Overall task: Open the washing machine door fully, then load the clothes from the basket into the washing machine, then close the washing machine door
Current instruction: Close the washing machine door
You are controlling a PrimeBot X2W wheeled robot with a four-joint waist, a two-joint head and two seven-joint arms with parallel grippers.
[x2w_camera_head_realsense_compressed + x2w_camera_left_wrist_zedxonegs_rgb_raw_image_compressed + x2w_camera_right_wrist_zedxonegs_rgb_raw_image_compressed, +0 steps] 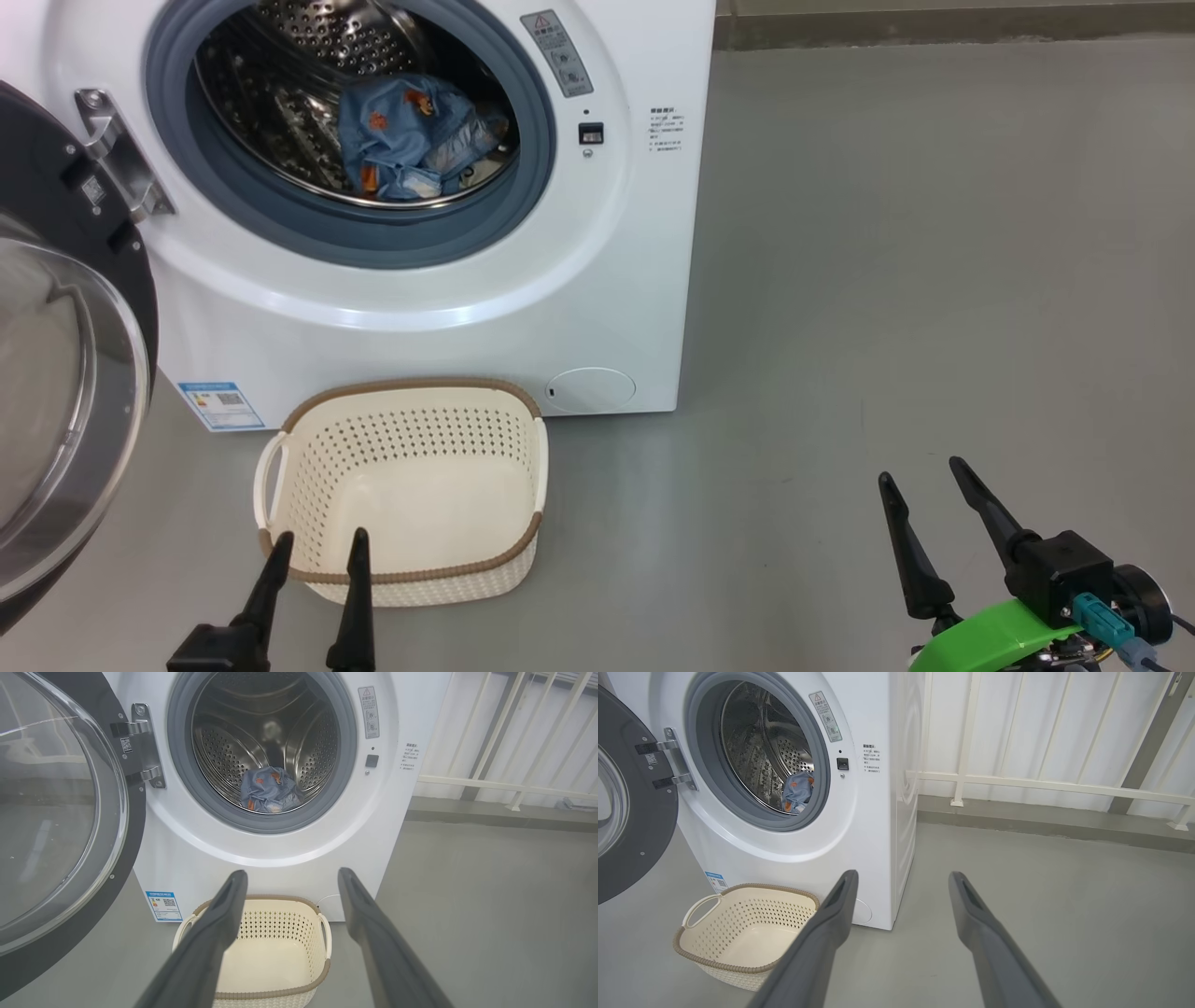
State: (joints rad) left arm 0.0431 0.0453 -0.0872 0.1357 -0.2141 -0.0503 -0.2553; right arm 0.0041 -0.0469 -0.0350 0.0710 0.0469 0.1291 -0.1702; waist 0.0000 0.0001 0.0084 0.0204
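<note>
**Left hand** [319, 537]: two long dark fingers, spread apart and holding nothing. It sits at the lower left of the head view, with its tips in front of the near rim of the basket.

**Right hand** [920, 469]: two long dark fingers, likewise spread and holding nothing. There is a green cover and a black block with a teal plug at its base. It is over the grey floor [887, 280], well apart from the basket and the machine.

**Basket** [420, 439]: small, cream, perforated plastic in a rounded rectangle, with a brown woven-look rim and white side handles. It stands upright on the floor just in front of the machine, below the opening. Its bare cream bottom is in view.

**Washing machine** [579, 308]: a big white front-loader with a grey-blue door seal [373, 238] around a perforated steel drum [280, 93]. A blue label sticker [220, 404] is at the lower left of the front and a round cap [590, 388] at the lower right.

**Clothes** [411, 140]: soft light blue fabric with orange prints, with a paler piece bunched in on the right. They lie crumpled in a heap at the bottom of the drum, inside the machine.

**Door** [65, 373]: large and round, with a wide glossy black rim and a clear bulging glass centre. It is swung wide open to the left of the opening and hangs on a metal hinge [117, 154].

**Railing** [1041, 784]: cream bars along the white wall, behind and to the right of the machine.
</note>
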